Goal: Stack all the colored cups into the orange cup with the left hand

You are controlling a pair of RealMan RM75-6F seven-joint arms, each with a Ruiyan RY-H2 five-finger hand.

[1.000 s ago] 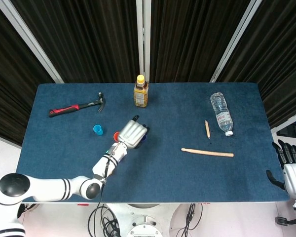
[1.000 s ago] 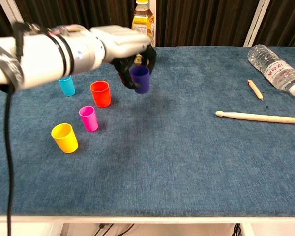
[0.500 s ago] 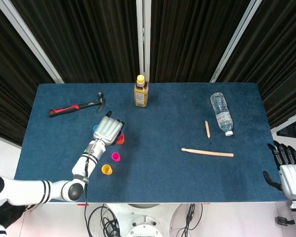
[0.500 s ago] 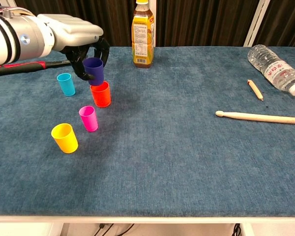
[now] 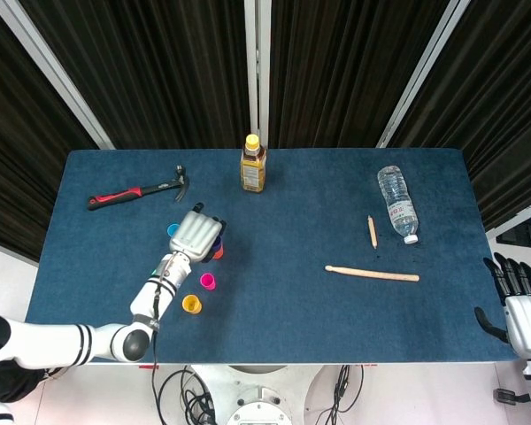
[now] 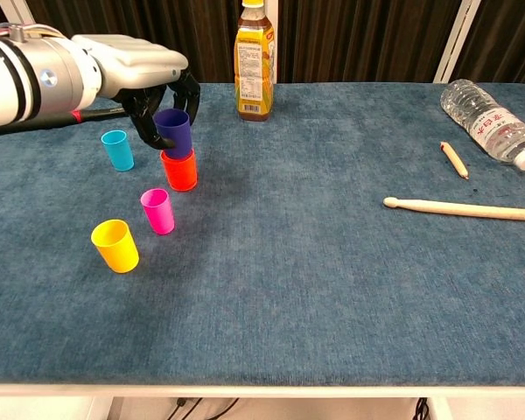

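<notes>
My left hand [image 6: 136,74] [image 5: 197,235] grips a purple cup [image 6: 173,132] upright, its base sitting in the mouth of the orange cup [image 6: 180,171] [image 5: 217,252]. A cyan cup [image 6: 117,150] [image 5: 172,231] stands just left of them. A pink cup [image 6: 157,211] [image 5: 208,282] and a yellow cup [image 6: 115,245] [image 5: 191,305] stand nearer the table's front. In the head view the hand hides part of the purple cup. My right hand [image 5: 524,305] hangs off the table's right edge, fingers spread, holding nothing.
A hammer [image 5: 140,190] lies at the back left, a juice bottle [image 6: 254,59] stands at the back centre. A water bottle [image 6: 488,121], a pencil [image 6: 454,159] and a drumstick [image 6: 462,208] lie on the right of the blue table [image 6: 332,289].
My left hand carried the purple cup from right of the orange cup to above it, then lowered it into the orange cup's mouth. The right hand barely moved.
</notes>
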